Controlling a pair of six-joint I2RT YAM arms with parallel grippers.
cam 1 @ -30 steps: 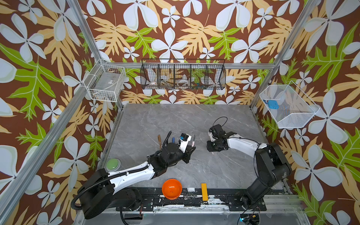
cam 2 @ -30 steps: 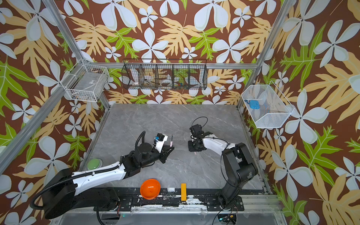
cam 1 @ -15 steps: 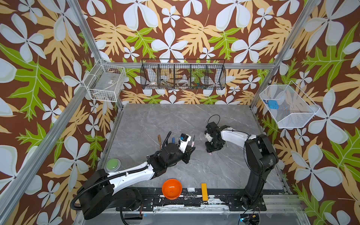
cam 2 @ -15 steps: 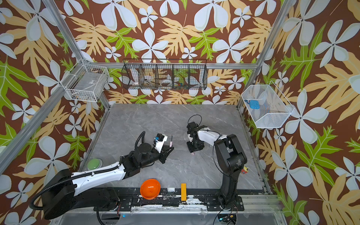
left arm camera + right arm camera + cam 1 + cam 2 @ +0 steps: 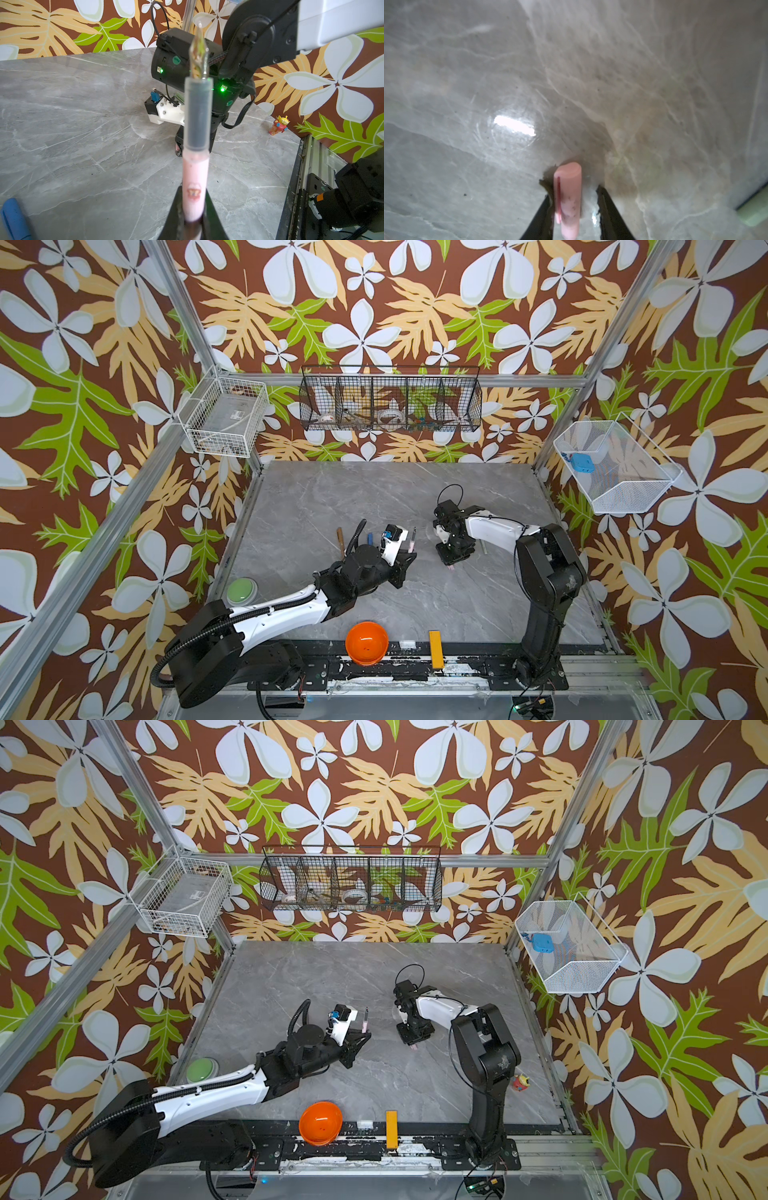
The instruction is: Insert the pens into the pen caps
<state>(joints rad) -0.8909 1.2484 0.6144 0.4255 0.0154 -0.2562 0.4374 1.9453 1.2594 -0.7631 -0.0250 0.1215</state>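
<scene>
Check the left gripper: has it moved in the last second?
No. The left gripper holds the same spot relative to the orange bowl, shut on the pink pen.

text | green round sticker on black motor housing: "PASS" | nothing else legible

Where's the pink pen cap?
The pink cap lies on the grey table between the open fingers of the right gripper, just right of the middle in both top views, across from the pink pen in the left gripper.
</scene>
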